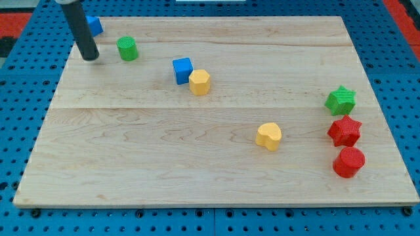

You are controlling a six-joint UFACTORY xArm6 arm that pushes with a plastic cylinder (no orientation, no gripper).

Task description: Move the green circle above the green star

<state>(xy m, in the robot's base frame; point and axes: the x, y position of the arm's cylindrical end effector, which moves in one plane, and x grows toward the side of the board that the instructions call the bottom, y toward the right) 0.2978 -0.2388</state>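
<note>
The green circle (128, 48) is a short ribbed cylinder standing upright on the wooden board, in the upper left of the frame — close to the board's top edge. The green star (340, 100) lies flat far off at the right side, near the board's right edge, around mid-height — its points spread outward. The two are well apart.

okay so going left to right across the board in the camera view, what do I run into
my tip → green circle → blue cube → yellow hexagon → yellow heart → green star. The blue block behind the rod and the two red blocks overlap others in order.
</note>
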